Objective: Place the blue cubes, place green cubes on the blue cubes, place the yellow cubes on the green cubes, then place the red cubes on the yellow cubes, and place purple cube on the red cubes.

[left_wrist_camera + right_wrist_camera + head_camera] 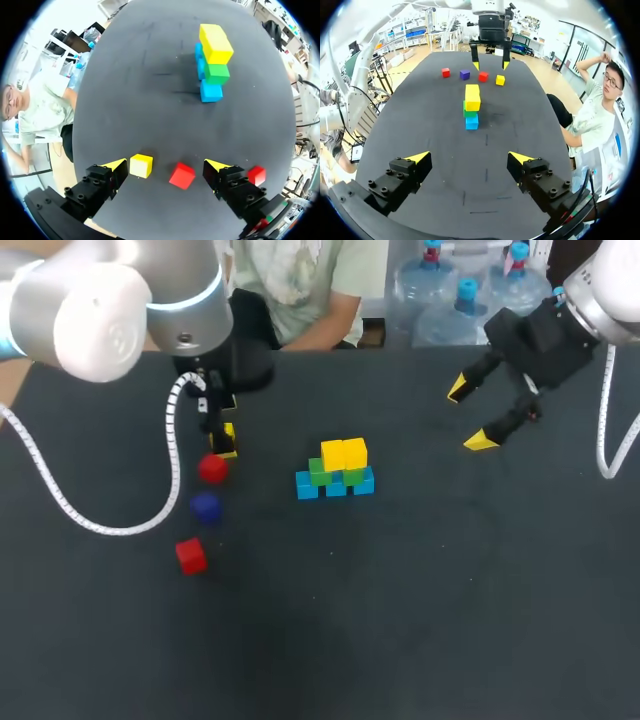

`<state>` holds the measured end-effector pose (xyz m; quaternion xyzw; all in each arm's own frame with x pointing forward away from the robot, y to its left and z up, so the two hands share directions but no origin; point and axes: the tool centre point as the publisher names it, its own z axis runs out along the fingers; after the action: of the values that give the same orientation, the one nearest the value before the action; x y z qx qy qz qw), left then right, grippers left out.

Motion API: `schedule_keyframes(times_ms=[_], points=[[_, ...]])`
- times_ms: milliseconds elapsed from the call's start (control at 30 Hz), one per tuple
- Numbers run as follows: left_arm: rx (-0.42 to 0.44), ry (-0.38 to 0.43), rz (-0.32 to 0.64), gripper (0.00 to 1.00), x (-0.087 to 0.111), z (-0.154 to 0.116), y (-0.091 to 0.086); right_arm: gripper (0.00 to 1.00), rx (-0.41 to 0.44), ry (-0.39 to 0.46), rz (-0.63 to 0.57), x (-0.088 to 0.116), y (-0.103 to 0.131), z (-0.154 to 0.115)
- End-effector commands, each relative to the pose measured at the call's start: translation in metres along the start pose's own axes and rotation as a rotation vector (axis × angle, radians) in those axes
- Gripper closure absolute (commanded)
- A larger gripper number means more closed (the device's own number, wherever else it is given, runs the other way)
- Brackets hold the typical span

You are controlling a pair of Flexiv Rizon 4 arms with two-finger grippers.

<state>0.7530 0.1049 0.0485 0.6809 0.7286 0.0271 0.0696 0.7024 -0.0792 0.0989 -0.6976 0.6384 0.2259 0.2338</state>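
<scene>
At the table's middle stands a stack: three blue cubes (335,486) in a row, two green cubes (321,473) on them, two yellow cubes (344,453) on top. The same stack (212,60) (471,107) shows in both wrist views. My left gripper (217,432) (165,167) hangs open over a loose red cube (212,469) (181,175), which lies between its fingers, untouched. A loose yellow cube (229,441) (141,165) sits beside one finger. The purple cube (205,506) (465,74) and a second red cube (190,555) (256,175) lie nearer the front. My right gripper (470,415) (470,158) hovers open and empty at the far right.
The left arm's white coiled cable (100,525) droops over the table's left part. Another white cable (605,440) hangs at the right edge. Bare dark tabletop (400,620) stretches in front of the stack.
</scene>
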Motion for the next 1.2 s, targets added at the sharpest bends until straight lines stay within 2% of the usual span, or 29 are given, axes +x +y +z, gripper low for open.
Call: schedule_keyframes(times_ms=[33,400,800,1200], points=[[0.048,0.01,0.002,0.0,-0.002,0.007,0.009,0.0,0.0,-0.001,-0.001,0.0,0.0,0.0],[0.091,0.023,-0.03,0.0,0.012,0.019,0.012,0.0,0.0,-0.001,-0.001,0.0,0.0,0.0],[0.105,0.026,-0.014,0.0,0.006,0.029,0.023,0.0,0.0,-0.001,-0.001,0.0,0.0,0.0],[0.11,0.038,-0.027,0.0,0.011,0.032,0.02,0.0,0.0,-0.001,-0.001,0.0,0.0,0.0]])
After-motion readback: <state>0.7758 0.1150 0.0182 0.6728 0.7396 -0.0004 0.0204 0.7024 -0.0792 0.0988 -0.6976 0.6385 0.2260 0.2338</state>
